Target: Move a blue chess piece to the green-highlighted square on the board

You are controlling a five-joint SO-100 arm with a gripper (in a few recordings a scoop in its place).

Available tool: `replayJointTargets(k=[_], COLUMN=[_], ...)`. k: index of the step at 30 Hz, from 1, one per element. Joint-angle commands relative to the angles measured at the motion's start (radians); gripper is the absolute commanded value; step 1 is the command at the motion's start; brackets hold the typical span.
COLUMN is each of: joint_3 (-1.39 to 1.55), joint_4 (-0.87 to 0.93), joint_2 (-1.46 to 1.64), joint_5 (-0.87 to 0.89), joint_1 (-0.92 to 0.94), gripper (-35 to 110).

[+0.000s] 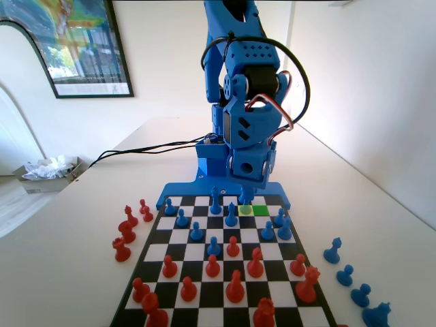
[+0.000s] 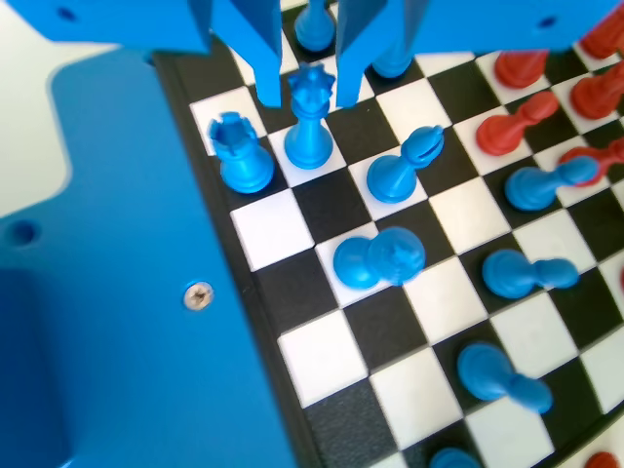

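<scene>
Wrist view: gripper [image 2: 304,93] jaws are nearly shut around a crowned blue piece [image 2: 310,122]. Fixed view: green-highlighted square [image 1: 260,210] unoccupied on the board [image 1: 204,286].

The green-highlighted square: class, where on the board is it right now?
In the fixed view, the green-highlighted square lies in the board's far rows, right of centre, beside a paler yellow-green square and just below the end effector.

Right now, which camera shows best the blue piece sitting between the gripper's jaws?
The wrist view: the crowned blue piece stands upright between the nearly shut jaws of the gripper. In the fixed view the gripper hangs low in front of the back row, mostly hiding that piece.
</scene>
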Motion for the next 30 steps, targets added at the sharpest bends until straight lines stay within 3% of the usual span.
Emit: replayJointTargets(k=[1,16,30], joint_3=[0.02,0.014,-0.25], joint_4=[-0.025,-0.037,0.284], joint_2=[0.005,-0.002,0.003], joint_5=[-0.011,-0.006,0.206], joint_1=[-0.006,-0.006,-0.146], gripper=[9,1,1])
